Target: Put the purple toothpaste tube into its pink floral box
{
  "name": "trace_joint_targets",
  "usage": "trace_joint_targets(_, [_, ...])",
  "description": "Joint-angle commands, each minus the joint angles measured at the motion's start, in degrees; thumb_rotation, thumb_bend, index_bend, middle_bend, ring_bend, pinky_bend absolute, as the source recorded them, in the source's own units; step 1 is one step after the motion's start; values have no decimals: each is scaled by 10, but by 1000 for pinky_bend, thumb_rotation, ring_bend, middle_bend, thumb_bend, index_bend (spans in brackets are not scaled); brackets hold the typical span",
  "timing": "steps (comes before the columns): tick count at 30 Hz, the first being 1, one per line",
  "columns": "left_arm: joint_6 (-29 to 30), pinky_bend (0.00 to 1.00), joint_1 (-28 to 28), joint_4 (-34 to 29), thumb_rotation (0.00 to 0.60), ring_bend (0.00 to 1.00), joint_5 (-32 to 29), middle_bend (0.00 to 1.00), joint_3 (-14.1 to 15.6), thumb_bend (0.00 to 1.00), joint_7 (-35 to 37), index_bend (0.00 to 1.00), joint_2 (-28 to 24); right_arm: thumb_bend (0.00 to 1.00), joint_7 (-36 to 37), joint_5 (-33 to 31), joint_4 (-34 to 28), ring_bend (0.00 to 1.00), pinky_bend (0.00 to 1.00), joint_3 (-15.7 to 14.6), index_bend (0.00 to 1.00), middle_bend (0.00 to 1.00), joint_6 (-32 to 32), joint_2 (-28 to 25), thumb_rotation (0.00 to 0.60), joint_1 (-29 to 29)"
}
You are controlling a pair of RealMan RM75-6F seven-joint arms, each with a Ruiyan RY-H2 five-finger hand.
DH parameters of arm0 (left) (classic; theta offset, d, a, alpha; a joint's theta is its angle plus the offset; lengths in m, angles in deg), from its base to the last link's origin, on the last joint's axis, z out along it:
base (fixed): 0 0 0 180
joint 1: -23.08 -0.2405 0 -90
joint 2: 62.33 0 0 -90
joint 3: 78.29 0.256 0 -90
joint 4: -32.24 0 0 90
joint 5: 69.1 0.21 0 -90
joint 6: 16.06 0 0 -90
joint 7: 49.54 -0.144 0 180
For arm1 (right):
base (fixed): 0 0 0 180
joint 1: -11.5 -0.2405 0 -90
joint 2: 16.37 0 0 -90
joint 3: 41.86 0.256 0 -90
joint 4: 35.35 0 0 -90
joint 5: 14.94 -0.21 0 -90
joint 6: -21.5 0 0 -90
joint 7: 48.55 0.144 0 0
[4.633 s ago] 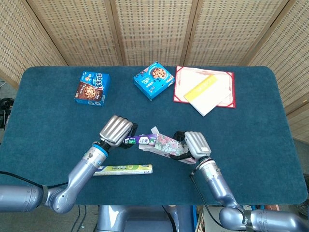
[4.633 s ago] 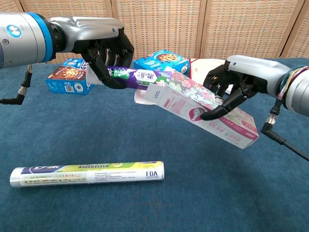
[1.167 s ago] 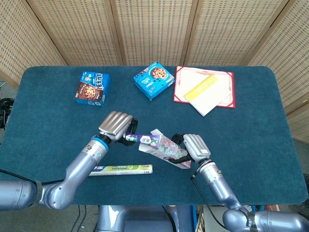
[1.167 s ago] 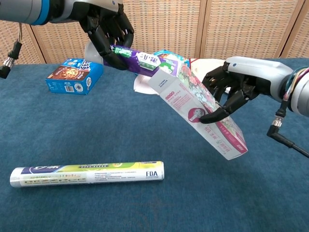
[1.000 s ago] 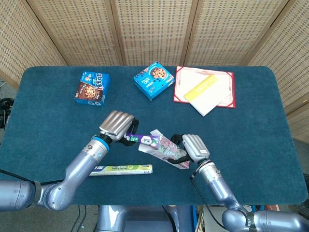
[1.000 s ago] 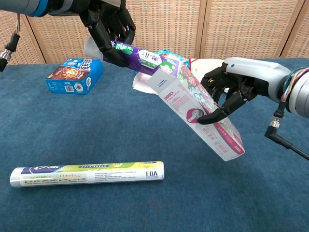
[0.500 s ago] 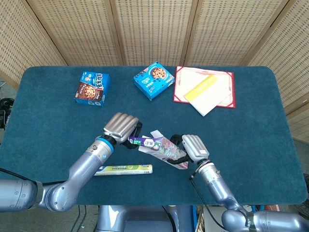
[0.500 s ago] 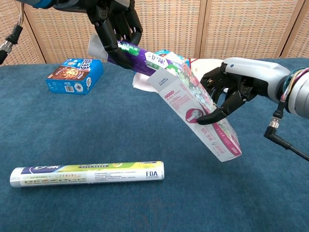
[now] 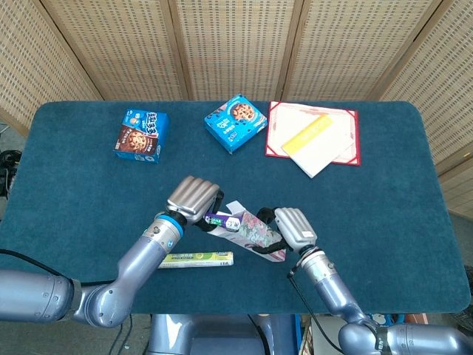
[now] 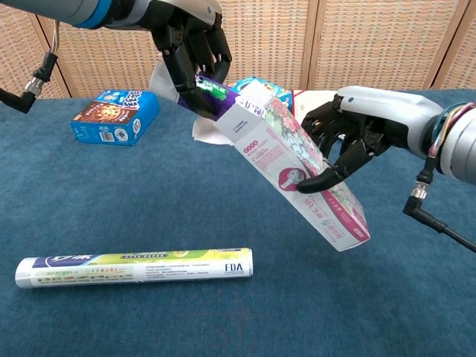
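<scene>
Chest view showed the purple toothpaste tube (image 10: 210, 91), gripped by the left hand (image 10: 192, 46), pushed further into the pink floral box (image 10: 297, 168) than before; the right hand (image 10: 349, 141) clasped that tilted box. A foil roll (image 10: 135, 268) read "FDA".

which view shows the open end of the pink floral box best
The chest view: the pink floral box tilts up there, its open end meeting the purple toothpaste tube. The head view shows the box small, partly under the right robot hand.

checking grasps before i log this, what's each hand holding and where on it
Left hand grips the purple toothpaste tube near its white cap end. Right hand holds the pink floral box around its middle.
</scene>
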State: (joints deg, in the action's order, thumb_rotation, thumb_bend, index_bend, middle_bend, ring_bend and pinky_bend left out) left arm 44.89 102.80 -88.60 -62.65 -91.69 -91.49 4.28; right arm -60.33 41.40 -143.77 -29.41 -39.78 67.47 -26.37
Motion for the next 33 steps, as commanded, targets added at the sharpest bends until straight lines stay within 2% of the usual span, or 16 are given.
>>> trace_joint_targets(1, [19, 516, 2, 4, 600, 553, 15, 670, 3, 401, -1, 853, 14, 118, -1, 0, -3, 437, 543, 1, 578, 526, 1, -1, 600, -1])
trace_joint_targets(5, [41, 516, -5, 11, 600, 552, 45, 650, 2, 402, 13, 853, 37, 119, -4, 1, -5, 437, 543, 1, 578, 526, 0, -1, 600, -3])
trace_joint_targets(11, [64, 492, -21, 21, 600, 488, 101, 572, 8, 403, 27, 848, 69, 118, -7, 1, -8, 437, 543, 4, 579, 526, -3, -1, 600, -5])
trace_joint_targets(20, [58, 304, -46, 28, 600, 215, 157, 243, 9, 404, 56, 553, 79, 119, -4, -5, -6, 437, 543, 12, 578, 526, -3, -8, 600, -6])
trace_joint_targets(24, [50, 209, -58, 30, 600, 103, 178, 117, 8, 403, 69, 460, 77, 118, 2, -7, -4, 437, 543, 16, 578, 526, -3, -13, 600, -6])
trace_joint_targets(28, [50, 105, -69, 31, 600, 26, 198, 46, 1, 403, 85, 402, 72, 118, 6, -5, -2, 437, 543, 16, 579, 526, -2, -19, 600, -4])
trace_joint_targets(33, [48, 89, -86, 28, 600, 2, 227, 19, -4, 403, 101, 388, 54, 118, 15, -4, 2, 437, 543, 16, 578, 527, -4, -28, 600, 1])
